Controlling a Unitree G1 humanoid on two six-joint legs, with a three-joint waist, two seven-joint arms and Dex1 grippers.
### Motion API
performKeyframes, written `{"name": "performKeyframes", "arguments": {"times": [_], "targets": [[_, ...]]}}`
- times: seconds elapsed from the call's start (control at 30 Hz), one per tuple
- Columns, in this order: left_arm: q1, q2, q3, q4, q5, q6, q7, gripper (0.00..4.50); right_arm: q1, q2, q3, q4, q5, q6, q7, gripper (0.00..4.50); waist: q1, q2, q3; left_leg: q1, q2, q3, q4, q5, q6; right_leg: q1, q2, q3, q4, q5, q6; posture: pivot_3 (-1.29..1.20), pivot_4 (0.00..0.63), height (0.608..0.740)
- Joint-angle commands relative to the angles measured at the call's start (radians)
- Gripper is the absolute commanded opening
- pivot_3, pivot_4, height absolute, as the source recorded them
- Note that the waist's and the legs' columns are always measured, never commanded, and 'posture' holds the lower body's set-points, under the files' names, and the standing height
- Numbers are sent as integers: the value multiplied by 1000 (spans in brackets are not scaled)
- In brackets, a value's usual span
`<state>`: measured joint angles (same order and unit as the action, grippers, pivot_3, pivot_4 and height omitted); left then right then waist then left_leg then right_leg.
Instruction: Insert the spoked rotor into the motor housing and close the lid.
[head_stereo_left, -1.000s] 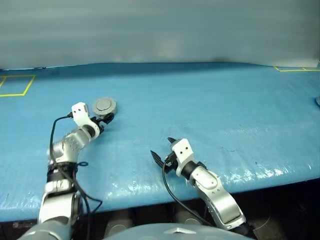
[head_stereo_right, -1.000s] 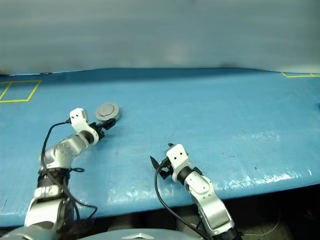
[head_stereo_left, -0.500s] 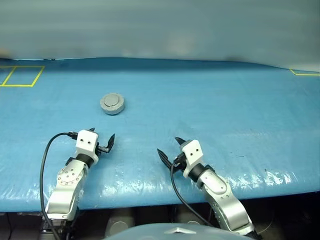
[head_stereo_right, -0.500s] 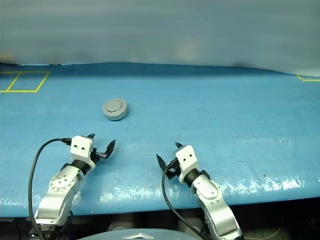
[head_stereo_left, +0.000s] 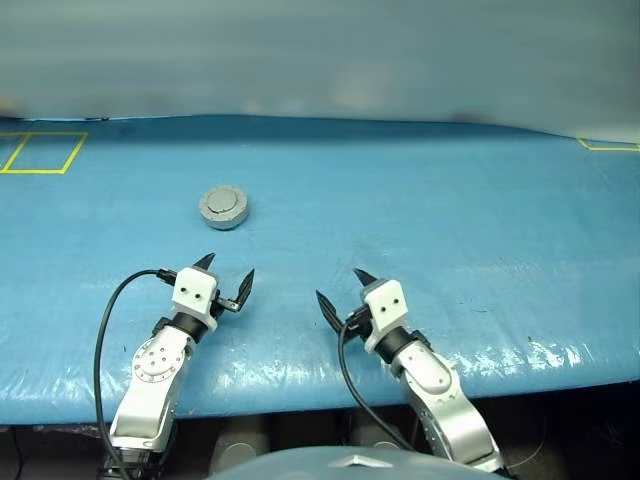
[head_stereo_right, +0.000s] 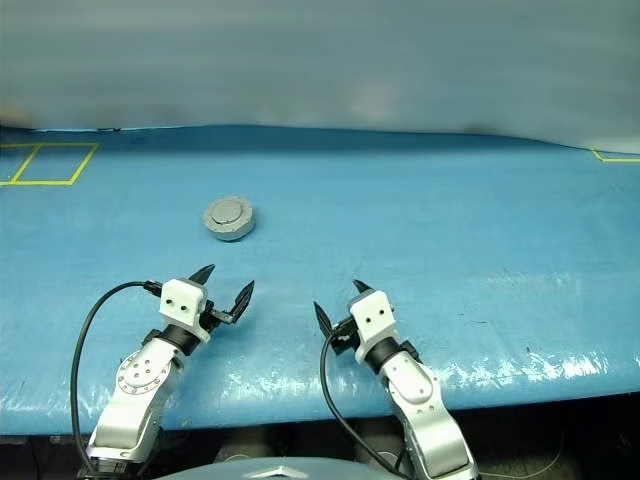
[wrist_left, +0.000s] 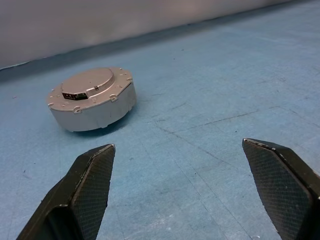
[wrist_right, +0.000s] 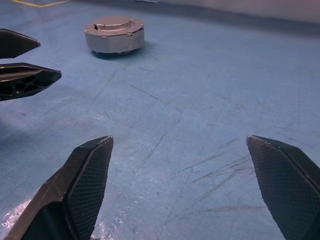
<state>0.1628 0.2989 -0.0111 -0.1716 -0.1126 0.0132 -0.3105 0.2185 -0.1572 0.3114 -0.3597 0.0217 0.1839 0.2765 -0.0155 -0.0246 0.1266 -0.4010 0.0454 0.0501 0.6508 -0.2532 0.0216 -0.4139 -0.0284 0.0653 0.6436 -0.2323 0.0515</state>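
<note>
So, closed up and sitting flat: motor housing (head_stereo_left: 224, 207) on the blue table cover (head_stereo_left: 420, 210), lid (wrist_left: 88, 83) down on top, plain grey face with the raised round centre pointing straight up. Round puck shape, so no real long axis to speak of, just squat and level, axis vertical. Small dark label patch on the lid's top face near the rim, visible from the left wrist camera. Little tabs or bumps spaced around the upper edge. Can't tell anything about what's inside with the lid shut.

Parked toward the left half of the cover, well apart from both arms, farther out from the near edge than either of them.

Left gripper (head_stereo_left: 225, 279) wide open, nothing between the black fingers (wrist_left: 92, 182), low over the cover and aimed roughly at the housing, which sits ahead of it and a bit off to the side of one finger. Right gripper (head_stereo_left: 340, 292) also spread wide and empty, near the front edge, angled toward the left; housing far off in its view, with the left gripper's finger tips showing at the side.

Yellow tape squares (head_stereo_left: 42, 152) at the far left corner of the cover, another bit of yellow line at the far right.
</note>
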Motion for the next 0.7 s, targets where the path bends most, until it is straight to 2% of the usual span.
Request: {"name": "performKeyframes", "arguments": {"times": [0.03, 0.7], "targets": [[-6, 1, -6, -36, 4, -2, -16, 4437, -9, -3, 3, -16, -4, -4, 4, 4500, 0, 0, 0, 0, 0, 0, 0, 0, 0, 0, 0, 0, 0, 0, 0, 0, 150, 740], [-15, -1, -13, 11, 14, -18, -55, 4437, -8, -13, 16, -13, -24, 12, 9, 4500, 0, 0, 0, 0, 0, 0, 1, 0, 0, 0, 1, 0, 0, 0, 0, 0, 150, 740]]}}
